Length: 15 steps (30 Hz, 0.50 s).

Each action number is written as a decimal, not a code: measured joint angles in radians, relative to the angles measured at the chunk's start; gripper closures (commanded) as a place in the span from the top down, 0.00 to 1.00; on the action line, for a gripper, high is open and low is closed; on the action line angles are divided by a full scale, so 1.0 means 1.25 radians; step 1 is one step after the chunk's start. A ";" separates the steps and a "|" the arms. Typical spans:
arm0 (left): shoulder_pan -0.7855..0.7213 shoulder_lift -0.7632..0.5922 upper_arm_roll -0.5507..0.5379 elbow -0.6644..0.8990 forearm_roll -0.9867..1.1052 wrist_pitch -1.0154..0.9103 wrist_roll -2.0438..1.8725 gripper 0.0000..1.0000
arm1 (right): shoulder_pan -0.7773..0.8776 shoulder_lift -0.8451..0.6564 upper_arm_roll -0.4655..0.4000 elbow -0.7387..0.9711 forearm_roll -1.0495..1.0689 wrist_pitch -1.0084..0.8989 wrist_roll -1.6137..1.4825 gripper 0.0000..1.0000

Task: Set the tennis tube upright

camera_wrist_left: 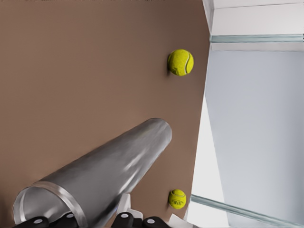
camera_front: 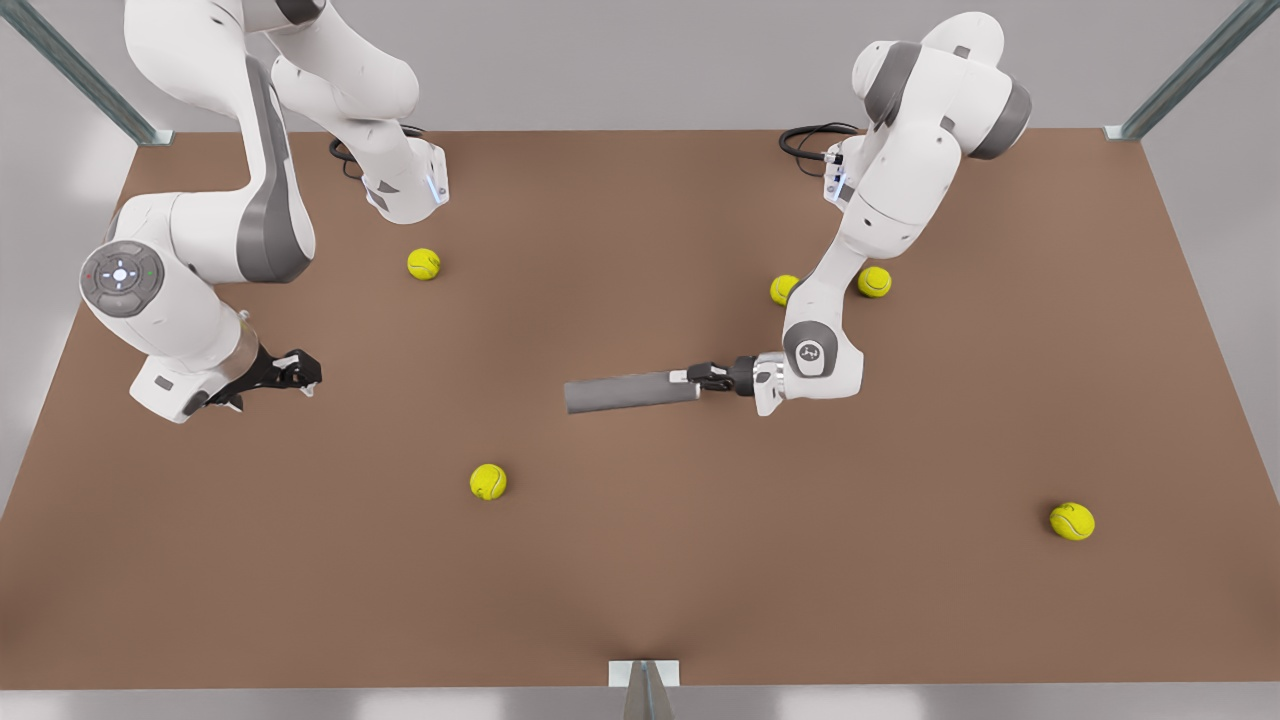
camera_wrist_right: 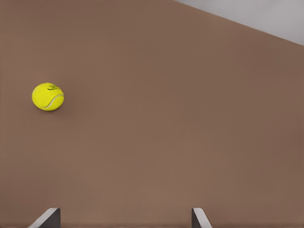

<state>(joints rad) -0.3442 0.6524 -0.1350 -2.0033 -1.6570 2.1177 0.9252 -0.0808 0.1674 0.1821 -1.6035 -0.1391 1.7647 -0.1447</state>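
**Tube gripped, still lying flat**

The right gripper [camera_front: 300, 372], at the front view's left, is held apart over bare table [camera_front: 640, 600] and waits. Ahead of the left gripper [camera_front: 700, 377], the tube [camera_front: 632, 392] is clamped at its rimmed end and extends horizontally away from the fingers. Grasping is done; tilting upright is left. Balls [camera_front: 488, 481] lie well apart from the tube, and open table surrounds it.

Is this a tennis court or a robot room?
More like a robot test bench, made in a computer. Two white arms stand on a plain brown table with metal posts at its corners. Balls lie about, and one arm holds a grey tube.
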 measured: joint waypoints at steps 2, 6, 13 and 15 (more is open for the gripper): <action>-0.001 -0.004 0.000 0.001 0.002 0.005 0.001 0.24 | 0.000 0.000 0.000 0.000 -0.001 0.000 0.000 1.00; -0.004 -0.035 0.000 -0.006 -0.006 0.010 0.009 0.23 | 0.000 0.002 0.000 0.000 -0.002 0.000 0.000 1.00; -0.038 -0.145 0.000 -0.044 0.009 0.050 -0.041 0.23 | 0.001 0.003 0.000 0.000 -0.006 0.000 -0.001 1.00; -0.044 -0.171 0.000 -0.056 0.011 0.056 -0.062 0.23 | 0.000 0.002 0.000 0.001 -0.007 0.000 -0.001 1.00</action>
<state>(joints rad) -0.3991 0.4383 -0.1345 -2.0729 -1.6430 2.1880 0.8475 -0.0811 0.1702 0.1822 -1.6025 -0.1480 1.7641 -0.1457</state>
